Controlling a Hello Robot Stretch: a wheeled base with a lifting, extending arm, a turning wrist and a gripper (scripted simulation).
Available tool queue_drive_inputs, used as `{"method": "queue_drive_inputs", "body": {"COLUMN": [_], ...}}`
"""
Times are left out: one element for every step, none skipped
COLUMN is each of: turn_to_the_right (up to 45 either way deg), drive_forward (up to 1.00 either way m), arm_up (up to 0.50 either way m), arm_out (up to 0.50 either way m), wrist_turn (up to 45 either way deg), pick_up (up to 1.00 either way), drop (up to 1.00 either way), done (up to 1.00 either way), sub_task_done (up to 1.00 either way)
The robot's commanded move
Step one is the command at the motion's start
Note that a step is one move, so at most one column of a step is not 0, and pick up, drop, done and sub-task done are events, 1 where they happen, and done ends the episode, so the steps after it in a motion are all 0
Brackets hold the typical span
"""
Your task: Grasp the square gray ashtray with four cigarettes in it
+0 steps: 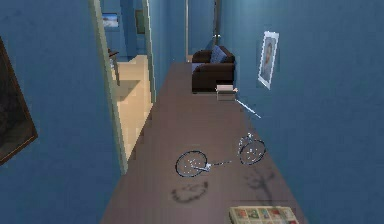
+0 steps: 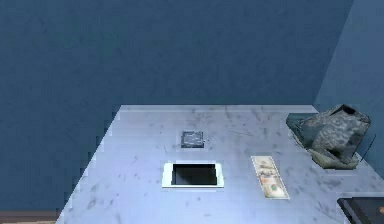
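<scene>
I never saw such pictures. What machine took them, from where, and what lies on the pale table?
A wheeled one-armed robot in a simulated house took both. The forward view looks ahead along a blue corridor, where a silver bicycle lies on the dark floor. The arm side view looks sideways onto a pale marble tabletop. On it lie a small square grey thing, perhaps the ashtray, a white-framed tablet with a dark screen, a pale banknote-like strip and a crumpled grey-brown lump.
</scene>
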Motion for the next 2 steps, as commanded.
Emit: {"method": "queue_drive_inputs", "body": {"turn_to_the_right": [0.0, 0.0], "drive_forward": [0.00, 0.00], "arm_up": [0.50, 0.38], "arm_out": [0.00, 0.00], "wrist_turn": [0.0, 0.0], "pick_up": [0.00, 0.00], "drop": [0.00, 0.00], "done": [0.00, 0.00], "sub_task_done": [0.00, 0.00]}}
